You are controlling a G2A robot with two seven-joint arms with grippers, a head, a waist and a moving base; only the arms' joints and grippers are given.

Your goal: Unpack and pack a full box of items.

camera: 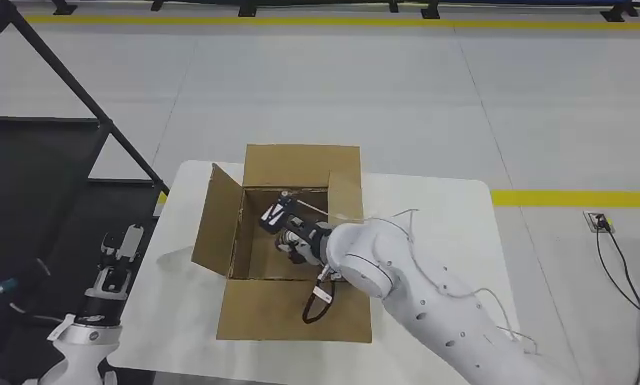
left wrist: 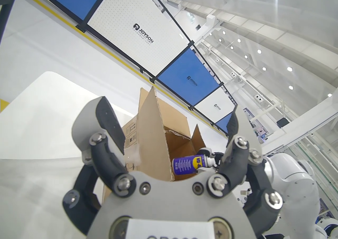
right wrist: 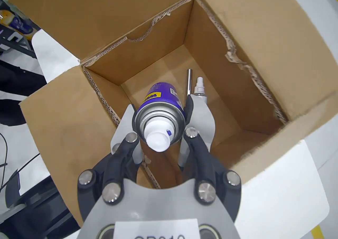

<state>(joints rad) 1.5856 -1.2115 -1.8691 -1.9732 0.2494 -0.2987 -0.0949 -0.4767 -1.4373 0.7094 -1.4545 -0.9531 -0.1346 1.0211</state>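
Note:
An open cardboard box [camera: 300, 163] stands in the middle of the white table [camera: 440, 215], all flaps folded out. My right gripper [right wrist: 161, 114] is over the box's opening, shut on a blue spray can [right wrist: 161, 100] with a white cap, held above the box floor. The can [left wrist: 188, 165] shows in the box's opening in the left wrist view. On the box floor lie a metal rod [right wrist: 189, 82] and a small white spray bottle [right wrist: 199, 87]. My left gripper [left wrist: 174, 129] is open and holds nothing, low beside the table's left side, pointing up and toward the far side.
A black loop of cable [camera: 318, 305] hangs from the right arm over the near flap. A dark rack frame [camera: 60, 75] stands left of the table. Bare table surface lies to the right of the box.

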